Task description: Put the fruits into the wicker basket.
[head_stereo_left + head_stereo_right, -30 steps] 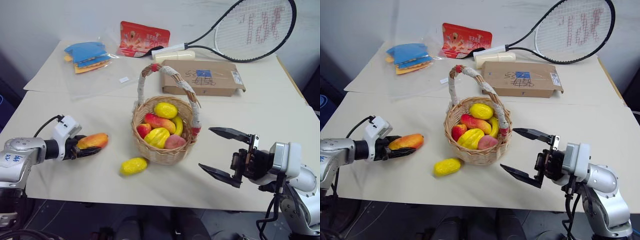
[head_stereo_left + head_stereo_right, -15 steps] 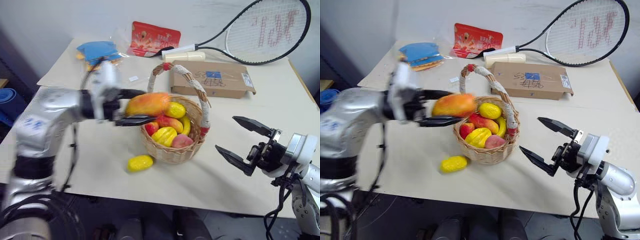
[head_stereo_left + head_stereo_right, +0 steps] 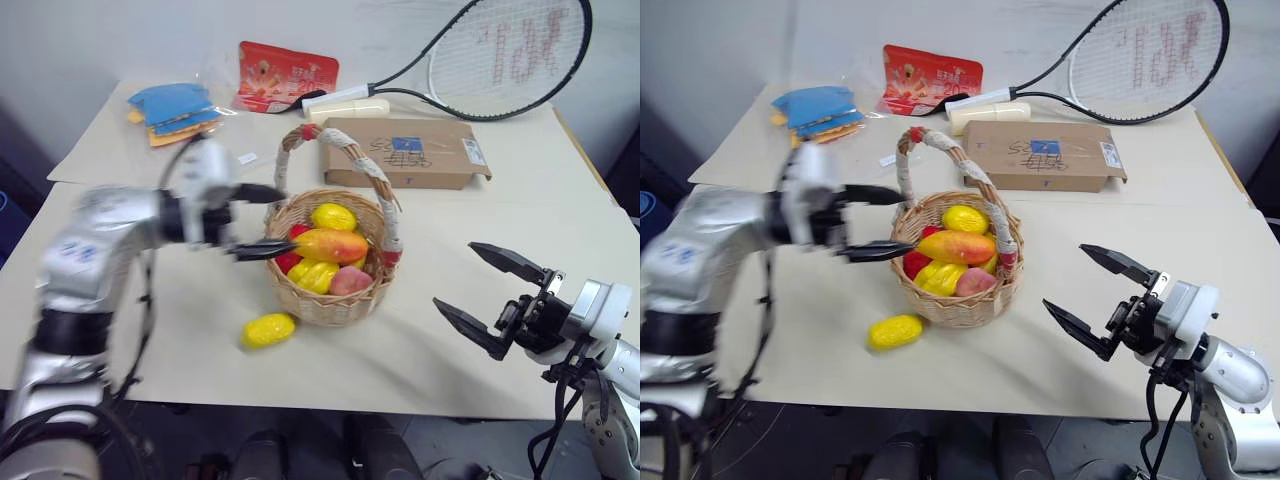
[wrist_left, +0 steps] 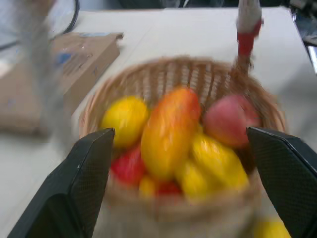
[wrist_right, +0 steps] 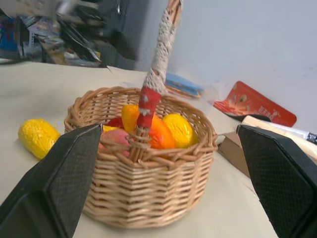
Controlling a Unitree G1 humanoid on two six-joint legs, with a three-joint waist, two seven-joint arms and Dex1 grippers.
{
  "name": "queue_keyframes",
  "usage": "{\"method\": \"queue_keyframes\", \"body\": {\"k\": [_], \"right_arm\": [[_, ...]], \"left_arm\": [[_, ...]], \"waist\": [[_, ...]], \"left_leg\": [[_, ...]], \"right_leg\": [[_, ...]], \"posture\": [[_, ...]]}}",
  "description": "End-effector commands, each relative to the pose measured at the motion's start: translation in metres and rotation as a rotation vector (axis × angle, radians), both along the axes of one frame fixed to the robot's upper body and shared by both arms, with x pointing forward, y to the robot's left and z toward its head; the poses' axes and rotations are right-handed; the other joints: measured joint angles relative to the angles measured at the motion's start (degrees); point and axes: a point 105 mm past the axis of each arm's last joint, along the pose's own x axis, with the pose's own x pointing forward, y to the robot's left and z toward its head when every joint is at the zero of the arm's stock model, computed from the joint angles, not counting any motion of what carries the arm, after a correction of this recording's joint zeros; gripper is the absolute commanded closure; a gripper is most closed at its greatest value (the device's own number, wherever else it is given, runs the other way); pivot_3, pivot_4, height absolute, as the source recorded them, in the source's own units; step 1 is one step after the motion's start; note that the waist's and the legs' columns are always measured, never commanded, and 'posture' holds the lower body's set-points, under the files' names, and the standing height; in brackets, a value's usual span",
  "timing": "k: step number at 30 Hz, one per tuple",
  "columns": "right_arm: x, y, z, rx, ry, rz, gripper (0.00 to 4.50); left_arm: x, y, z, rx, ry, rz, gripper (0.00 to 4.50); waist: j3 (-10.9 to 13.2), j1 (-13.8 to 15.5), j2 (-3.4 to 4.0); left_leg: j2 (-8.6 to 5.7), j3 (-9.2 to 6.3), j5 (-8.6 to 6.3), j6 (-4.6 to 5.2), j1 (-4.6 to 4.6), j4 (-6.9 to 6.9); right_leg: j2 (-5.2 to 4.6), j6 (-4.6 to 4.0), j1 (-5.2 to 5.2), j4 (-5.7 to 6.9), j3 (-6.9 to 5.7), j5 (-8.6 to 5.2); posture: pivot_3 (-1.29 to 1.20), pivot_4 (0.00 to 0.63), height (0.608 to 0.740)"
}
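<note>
Your left gripper hangs at the left rim of the wicker basket, fingers spread wide with nothing between them. The mango lies across the top of the pile inside, clear of both fingers. You can count about six fruits in the basket: the mango, a yellow one behind it, a pink one in front, and yellow and red pieces partly buried beneath. One lemon sits alone on the table, just in front of the basket. Your right gripper waits open and empty, well to the basket's right. Behind lie one cardboard box, one racket, one red packet and blue sachets too stacked to count.
</note>
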Motion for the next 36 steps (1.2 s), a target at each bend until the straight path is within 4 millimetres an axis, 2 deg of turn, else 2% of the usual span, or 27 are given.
{"method": "queue_keyframes", "body": {"k": [1,2,3,5,7,12,14,19,21,22,25,27,28,29,30,33,35,36], "right_arm": [[-0.003,0.001,0.008,-0.01,-0.046,0.035,0.0],[-0.003,0.001,0.008,-0.016,-0.045,0.044,0.0],[-0.002,0.001,0.008,-0.023,-0.041,0.054,0.0],[-0.002,0.001,0.007,-0.038,-0.033,0.068,0.0],[-0.001,0.002,0.006,-0.055,-0.026,0.083,0.0],[0.002,0.007,0.011,-0.064,-0.022,0.097,0.0],[0.003,0.01,0.014,-0.078,-0.03,0.098,0.0],[0.003,0.016,0.021,-0.085,-0.042,0.09,0.0],[0.004,0.018,0.023,-0.082,-0.047,0.083,0.0],[0.004,0.018,0.024,-0.08,-0.048,0.079,0.0],[0.004,0.019,0.026,-0.077,-0.047,0.069,0.0],[0.004,0.019,0.027,-0.075,-0.044,0.064,0.0],[0.004,0.019,0.027,-0.075,-0.041,0.062,0.0],[0.004,0.019,0.027,-0.075,-0.04,0.06,0.0],[0.004,0.019,0.027,-0.073,-0.038,0.058,0.0],[0.006,0.018,0.027,-0.066,-0.032,0.052,0.0],[0.006,0.018,0.026,-0.063,-0.029,0.049,0.0],[0.006,0.017,0.025,-0.059,-0.026,0.041,0.0]], "left_arm": [[-0.017,0.046,-0.008,0.012,0.044,0.097,0.06],[-0.024,0.055,-0.021,0.059,0.087,0.114,0.06],[-0.031,0.055,-0.035,0.087,0.11,0.113,0.06],[-0.041,0.039,-0.052,0.071,0.174,0.066,0.06],[-0.044,0.019,-0.067,0.057,0.196,0.034,0.06],[-0.034,-0.028,-0.099,0.026,0.183,0.013,0.06],[-0.026,-0.037,-0.11,0.048,0.196,0.042,0.06],[-0.025,-0.056,-0.135,0.099,0.236,0.019,0.06],[-0.024,-0.06,-0.138,0.102,0.226,0.023,0.45],[-0.024,-0.06,-0.138,0.101,0.222,0.024,0.63],[-0.032,-0.051,-0.132,0.114,0.235,-0.001,1.56],[-0.047,-0.04,-0.114,0.111,0.234,-0.089,2.22],[-0.062,-0.034,-0.098,0.076,0.314,-0.161,2.44],[-0.073,-0.03,-0.087,0.052,0.373,-0.218,2.44],[-0.073,-0.027,-0.075,0.036,0.378,-0.217,2.44],[-0.056,-0.028,-0.036,0.007,0.24,-0.199,2.44],[-0.038,-0.05,-0.013,-0.061,0.11,-0.225,2.44],[-0.021,-0.066,-0.007,-0.101,0.064,-0.214,2.44]], "waist": [[0.0,0.4,0.01],[0.0,0.3,0.06],[0.0,0.4,0.1],[0.0,0.9,0.09],[0.0,1.8,0.08],[0.0,1.8,0.09],[0.0,1.7,0.09],[0.0,1.0,0.09],[0.0,1.0,0.09],[0.0,1.0,0.09],[0.0,0.8,0.09],[0.0,0.4,0.09],[0.1,0.2,0.09],[0.1,0.2,0.06],[0.1,0.2,0.06],[0.1,0.9,0.19],[0.1,1.8,0.19],[0.1,2.1,0.2]], "left_leg": [[-0.03,0.0,-0.01,0.04,0.01,0.02],[-0.09,-0.03,-0.11,0.25,0.05,0.01],[-0.1,-0.02,-0.21,0.41,0.1,-0.02],[-0.13,-0.09,-0.24,0.47,0.07,-0.03],[-0.2,-0.19,-0.28,0.55,-0.04,0.01],[-0.42,-0.26,-0.28,0.64,-0.06,0.0],[-0.45,-0.24,-0.27,0.65,-0.06,0.0],[-0.35,-0.19,-0.24,0.6,-0.04,0.0],[-0.34,-0.19,-0.24,0.6,-0.04,0.0],[-0.35,-0.19,-0.24,0.61,-0.04,0.01],[-0.33,-0.2,-0.24,0.6,-0.04,0.01],[-0.31,-0.21,-0.24,0.6,-0.04,0.0],[-0.28,-0.2,-0.24,0.59,-0.05,-0.01],[-0.26,-0.2,-0.24,0.56,-0.05,-0.02],[-0.22,-0.21,-0.23,0.54,-0.08,-0.02],[-0.27,-0.29,-0.21,0.54,-0.04,-0.02],[-0.46,-0.42,-0.14,0.65,-0.06,0.0],[-0.53,-0.42,-0.13,0.67,-0.06,0.01]], "right_leg": [[-0.06,0.0,0.04,0.0,0.0,0.0],[-0.13,0.0,0.09,-0.03,-0.01,0.0],[-0.18,-0.01,0.15,-0.08,0.0,-0.01],[-0.26,-0.01,0.21,-0.16,-0.07,-0.01],[-0.36,0.01,0.21,-0.26,-0.15,0.0],[-0.6,0.07,0.25,-0.28,-0.18,0.04],[-0.55,0.09,0.23,-0.26,-0.18,0.05],[-0.33,0.1,0.2,-0.2,-0.11,0.06],[-0.33,0.1,0.19,-0.2,-0.11,0.06],[-0.35,0.1,0.2,-0.21,-0.11,0.06],[-0.34,0.1,0.2,-0.2,-0.1,0.06],[-0.34,0.1,0.19,-0.2,-0.11,0.06],[-0.32,0.1,0.18,-0.22,-0.11,0.06],[-0.32,0.09,0.15,-0.21,-0.11,0.05],[-0.3,0.07,0.12,-0.18,-0.12,0.04],[-0.41,0.05,0.22,-0.21,-0.18,0.03],[-0.57,0.07,0.29,-0.23,-0.32,0.04],[-0.6,0.11,0.32,-0.25,-0.33,0.06]], "posture": [[0.0,0.15,0.74],[0.0,0.15,0.74],[0.0,0.15,0.74],[0.0,0.15,0.74],[0.0,0.15,0.74],[0.0,0.15,0.74],[0.0,0.15,0.74],[0.0,0.15,0.74],[0.0,0.15,0.74],[0.0,0.15,0.74],[0.0,0.15,0.74],[0.0,0.15,0.74],[0.0,0.15,0.74],[0.0,0.15,0.74],[0.0,0.15,0.74],[0.0,0.15,0.74],[0.0,0.15,0.74],[0.0,0.15,0.74]]}}
